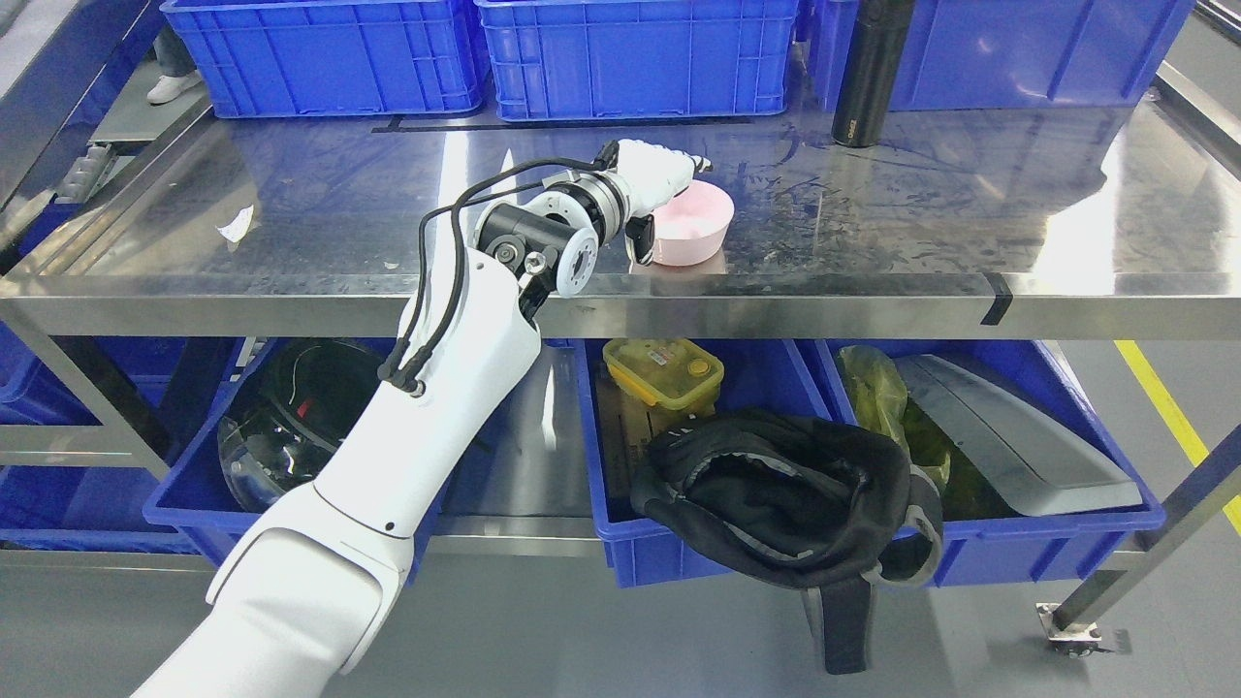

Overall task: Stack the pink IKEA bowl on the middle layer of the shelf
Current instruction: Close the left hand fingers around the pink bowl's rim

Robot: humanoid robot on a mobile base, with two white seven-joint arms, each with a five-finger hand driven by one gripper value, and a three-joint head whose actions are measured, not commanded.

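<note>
- Stainless steel shelf layer point(291, 223), scratched and glossy, fills my head view; it reflects the blue plastic crates point(635, 53) lined up along its back edge.
- On that steel sits the shallow pink plastic bowl point(696, 221), upright, near the front edge and about mid-width.
- My left robot hand point(652, 189) is at the bowl's left rim: white fingers point(669, 163) curl over the top edge while a dark-tipped thumb drops down the outer wall, so I judge it is pinching the rim, closed on the bowl. A rim pinch suits a thin, open wall.
- No second bowl is visible on this layer, so whether there is anything to stack onto, I can't tell.
- A tall black cylindrical bottle point(871, 68) stands well apart at the back right.
- Below, blue bins point(1057, 543) hold a yellow lidded box point(663, 372), a black helmet point(776, 494) and a grey plastic cover.
- A grey floor with a yellow line point(1178, 422) runs along the right.
- My right arm does not show.
</note>
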